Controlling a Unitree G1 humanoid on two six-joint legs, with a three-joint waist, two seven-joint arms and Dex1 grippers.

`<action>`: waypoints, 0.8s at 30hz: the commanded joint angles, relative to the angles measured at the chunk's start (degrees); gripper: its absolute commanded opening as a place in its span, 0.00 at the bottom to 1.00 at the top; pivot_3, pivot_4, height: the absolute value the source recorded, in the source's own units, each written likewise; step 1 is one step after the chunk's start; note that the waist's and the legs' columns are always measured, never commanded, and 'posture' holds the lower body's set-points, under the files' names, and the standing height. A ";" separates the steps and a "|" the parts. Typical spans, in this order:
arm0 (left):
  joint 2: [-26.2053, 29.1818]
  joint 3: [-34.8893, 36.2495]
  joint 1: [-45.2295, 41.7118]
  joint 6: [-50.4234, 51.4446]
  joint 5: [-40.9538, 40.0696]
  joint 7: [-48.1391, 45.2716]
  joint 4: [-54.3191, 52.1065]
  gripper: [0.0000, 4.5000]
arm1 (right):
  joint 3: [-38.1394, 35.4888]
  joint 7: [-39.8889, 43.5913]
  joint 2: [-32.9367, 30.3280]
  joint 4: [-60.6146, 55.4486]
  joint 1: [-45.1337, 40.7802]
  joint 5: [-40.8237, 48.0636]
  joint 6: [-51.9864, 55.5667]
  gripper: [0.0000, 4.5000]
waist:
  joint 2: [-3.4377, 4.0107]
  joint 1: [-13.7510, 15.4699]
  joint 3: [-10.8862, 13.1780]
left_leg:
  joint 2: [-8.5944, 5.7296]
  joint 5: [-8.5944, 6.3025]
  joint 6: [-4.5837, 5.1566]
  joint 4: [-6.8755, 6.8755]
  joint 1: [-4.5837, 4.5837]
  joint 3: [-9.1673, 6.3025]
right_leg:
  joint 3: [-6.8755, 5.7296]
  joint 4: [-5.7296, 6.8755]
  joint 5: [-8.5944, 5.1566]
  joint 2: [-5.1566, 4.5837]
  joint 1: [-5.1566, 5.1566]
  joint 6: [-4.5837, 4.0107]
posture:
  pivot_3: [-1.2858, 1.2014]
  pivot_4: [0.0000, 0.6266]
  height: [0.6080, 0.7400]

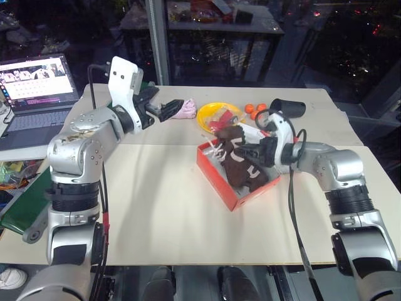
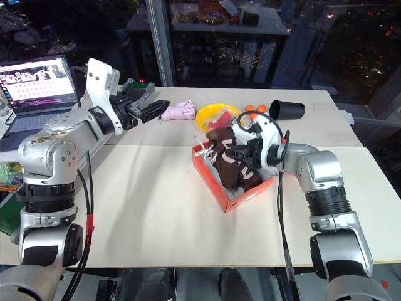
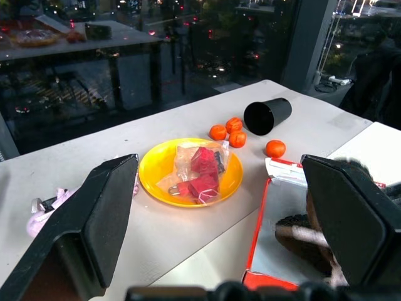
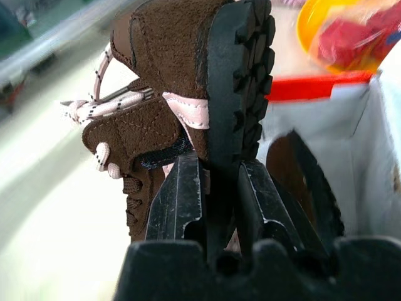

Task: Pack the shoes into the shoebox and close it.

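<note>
the right pincer (image 4: 216,188) is clamped on the sole edge of one of the shoes (image 4: 188,88), holding it over the open shoebox (image 1: 216,172) on the table (image 1: 156,213). the other shoe (image 1: 247,172) seems to lie inside the box already, though it is partly hidden. the left pincer (image 3: 232,207) stands wide open and empty, raised near a yellow plate (image 3: 156,172) and a pink plush toy (image 2: 178,111).

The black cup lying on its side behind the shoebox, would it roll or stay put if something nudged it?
The black cup lies on its side on the table, so a sideways nudge would probably make it roll. It looks empty, with a dark open mouth, so it is likely light and easy to shift. The oranges beside it might stop it.
</note>
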 commanded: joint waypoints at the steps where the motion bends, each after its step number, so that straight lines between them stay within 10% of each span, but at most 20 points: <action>1: -0.26 1.72 1.06 0.23 -1.00 1.42 -4.27 0.99 | 3.74 5.09 -2.45 -3.73 0.21 -2.43 0.50 0.06 | 0.00 0.02 0.00 | 0.00 0.00 0.00 0.01 0.00 0.00 | 0.00 0.00 0.00 0.00 0.00 0.00 | 0.52 0.24 1.00; 24: -0.46 5.39 10.90 4.69 -3.63 8.37 -16.69 0.99 | 21.28 4.51 12.63 52.35 -10.77 -39.82 -39.25 0.06 | -1.20 -1.51 -1.08 | 0.08 -0.39 -0.62 -0.12 2.42 -0.01 | -0.02 -0.23 -0.54 0.00 2.24 -0.02 | 0.52 0.24 1.00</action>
